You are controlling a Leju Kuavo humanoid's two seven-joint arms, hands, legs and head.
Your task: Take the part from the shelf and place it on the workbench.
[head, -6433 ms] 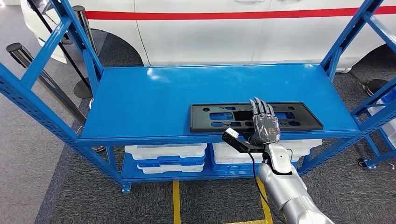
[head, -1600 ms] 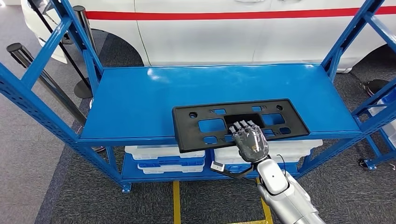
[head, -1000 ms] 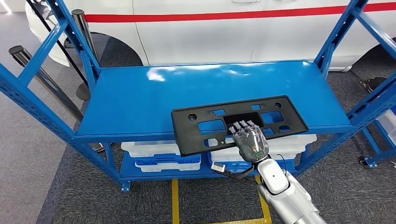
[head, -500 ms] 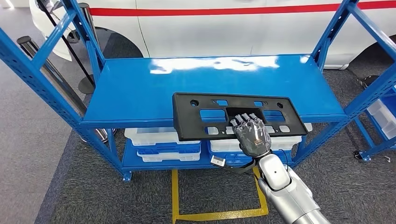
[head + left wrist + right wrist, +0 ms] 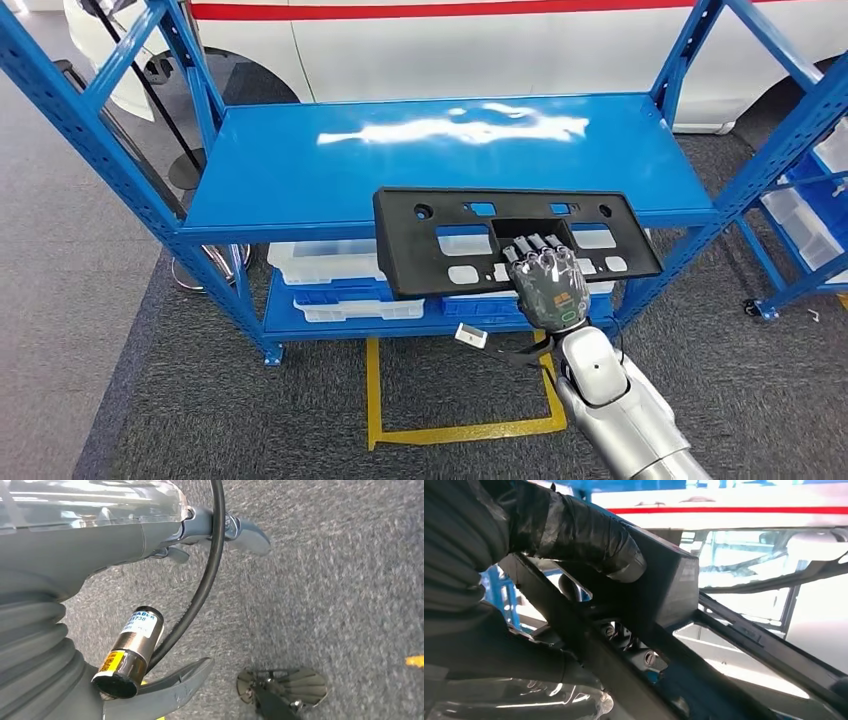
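Head view: a white car (image 5: 450, 50) with a red stripe stands behind a blue rack (image 5: 150, 215) on grey carpet (image 5: 200, 420), where yellow tape (image 5: 372, 395) marks a square. The rack's top shelf (image 5: 330, 170) is bare and glossy; white bins (image 5: 320, 262) sit on the lower level. The part (image 5: 440, 245), a flat black plate with cut-outs, is held in the air at the shelf's front edge, overhanging it toward the robot. Its long axis runs side to side along that edge, its face tilted up toward the camera. The right hand (image 5: 548, 285) grips its near edge right of centre, fingers curled over the rim, close together. In the left wrist view the left hand (image 5: 150, 535) hangs over carpet, open, its fingers extended.
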